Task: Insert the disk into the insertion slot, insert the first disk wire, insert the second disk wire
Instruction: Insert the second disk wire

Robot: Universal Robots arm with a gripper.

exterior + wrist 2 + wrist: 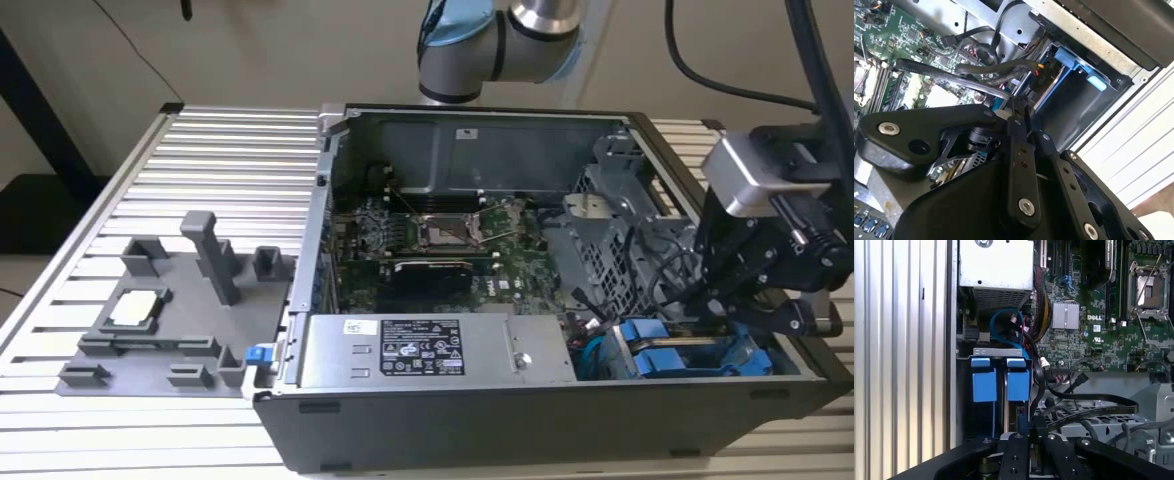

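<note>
The disk sits in the insertion slot at the near right corner of the open computer case [441, 400], with its blue carrier end [663, 362] [1018, 382] facing up beside a second blue carrier [984, 382]. Its metal body is mostly hidden in the bay. My gripper [727, 315] [1015, 107] [1024, 426] hangs right over that bay, its fingers close together on the end of a flat black wire [949, 74] [1104, 401]. That wire loops away over the grey drive cage and back to my fingertips. Whether its plug touches the disk is hidden.
A grey labelled power-supply box [420, 350] lies along the case's front wall, with the green motherboard [427, 235] behind it. Bundles of cables [1041, 310] crowd the bay. A grey fixture with posts [200, 300] stands on the slatted table [227, 150] at the exterior view's left.
</note>
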